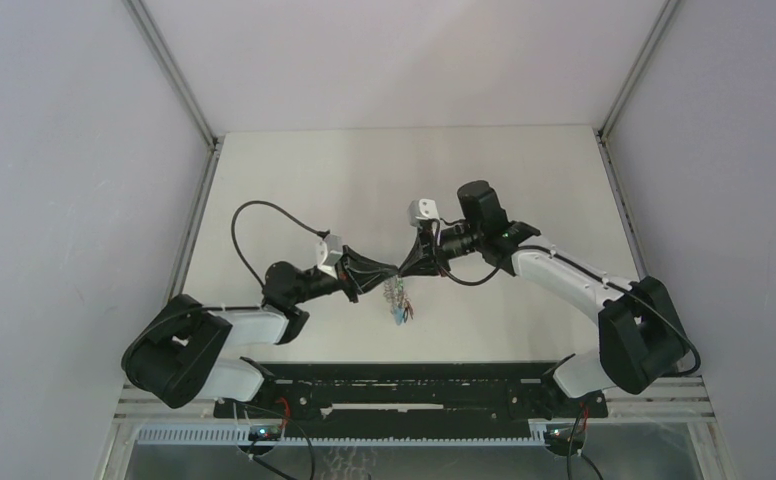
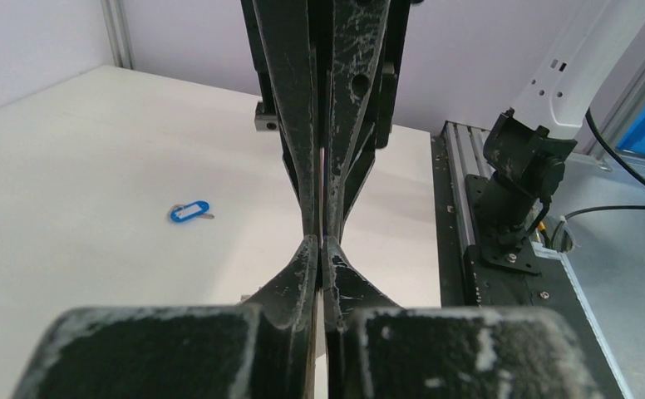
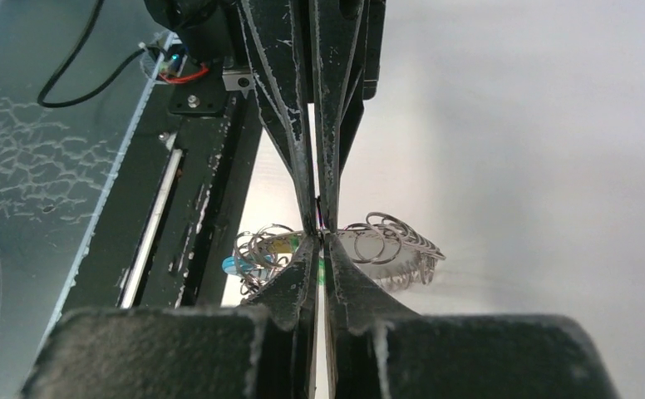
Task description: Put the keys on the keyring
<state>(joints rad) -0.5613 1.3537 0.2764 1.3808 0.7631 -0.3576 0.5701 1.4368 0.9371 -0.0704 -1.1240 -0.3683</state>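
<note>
The left gripper (image 2: 321, 241) and right gripper (image 3: 319, 235) are pinched shut tip to tip, apparently both on the keyring (image 3: 386, 238), which is held above the surface (image 1: 384, 180) nearer its near edge. Several keys (image 1: 401, 314) hang from it. A blue-tagged key (image 2: 189, 212) lies loose on the surface, so work remains. Plain pale walls (image 1: 394, 60) enclose the matt surface.

No legible text, brand, number or sign was found in any view. A white insert is carried on the small blue plastic key tag (image 2: 189, 212) lying on the pale table top (image 2: 70, 166), but nothing can be read on it. Small dark marks are noted on the white moulded arm link (image 2: 562, 66) in the left wrist view; they are too small to be made out.
</note>
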